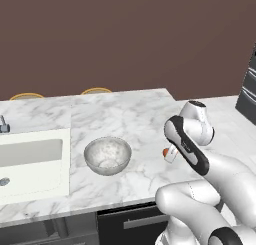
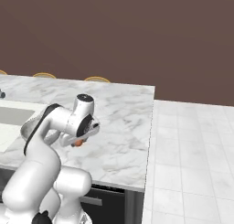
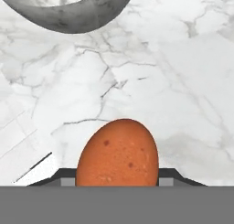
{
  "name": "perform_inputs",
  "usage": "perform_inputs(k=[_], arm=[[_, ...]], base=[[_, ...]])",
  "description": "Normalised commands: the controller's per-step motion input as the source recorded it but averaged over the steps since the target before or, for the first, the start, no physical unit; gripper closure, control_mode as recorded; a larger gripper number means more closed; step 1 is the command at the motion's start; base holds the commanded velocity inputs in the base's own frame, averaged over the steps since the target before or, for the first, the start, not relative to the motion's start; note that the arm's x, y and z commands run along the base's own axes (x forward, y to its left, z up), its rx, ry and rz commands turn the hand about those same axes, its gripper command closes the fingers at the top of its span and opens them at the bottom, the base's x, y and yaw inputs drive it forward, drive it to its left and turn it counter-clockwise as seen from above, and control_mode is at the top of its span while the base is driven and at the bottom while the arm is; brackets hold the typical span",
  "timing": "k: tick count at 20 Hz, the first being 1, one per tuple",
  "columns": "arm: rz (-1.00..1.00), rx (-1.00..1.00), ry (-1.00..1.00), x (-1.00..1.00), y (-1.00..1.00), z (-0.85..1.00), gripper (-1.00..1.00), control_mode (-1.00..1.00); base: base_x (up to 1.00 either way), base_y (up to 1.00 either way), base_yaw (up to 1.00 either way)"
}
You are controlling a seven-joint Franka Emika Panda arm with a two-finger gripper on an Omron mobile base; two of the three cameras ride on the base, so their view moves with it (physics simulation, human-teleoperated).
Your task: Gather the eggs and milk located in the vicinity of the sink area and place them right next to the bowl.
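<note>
Egg [image 3: 117,153] sits clamped in my end effector [image 3: 117,182], a speckled orange-brown oval that rises right at the bottom of my hand view between my two dark finger tips. From the left base view the same egg [image 1: 165,152] shows as a small orange spot at my end effector [image 1: 170,153], low over the white marble counter [image 1: 130,114] and to the right of the bowl [image 1: 107,155], near it but not touching. From the right base view the egg [image 2: 78,143] peeks out orange beneath my end effector [image 2: 77,141]; whether it touches the counter [image 2: 123,127] I cannot tell. In the hand view the bowl's [image 3: 73,10] grey mottled rim curves across the upper left, with bare veined counter [image 3: 173,81] between it and the egg. The bowl stands upright on the counter, just right of the off-white sink [image 1: 30,164], whose grey faucet [image 1: 4,125] shows at the left edge.
</note>
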Motion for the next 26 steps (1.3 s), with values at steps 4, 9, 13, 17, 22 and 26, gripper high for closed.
perform_inputs(k=[4, 9, 13, 17, 22, 26], arm=[[0.50, 0.10, -0.01, 0.00, 0.00, 0.10, 1.00, -1.00], [0.43, 0.13, 0.00, 0.01, 0.00, 0.15, 1.00, -1.00], [0.21, 0.04, 0.02, 0.26, 0.20, 0.02, 1.00, -1.00], [0.09, 0.03, 0.02, 0.38, 0.34, 0.00, 1.00, -1.00], [0.03, 0.00, 0.03, 0.42, 0.25, -0.03, 1.00, -1.00], [0.00, 0.00, 0.01, 0.07, 0.00, -0.15, 1.00, -1.00]], base=[[0.00, 0.00, 0.00], [0.00, 0.00, 0.00], [0.00, 0.00, 0.00], [0.00, 0.00, 0.00], [0.00, 0.00, 0.00], [0.00, 0.00, 0.00]])
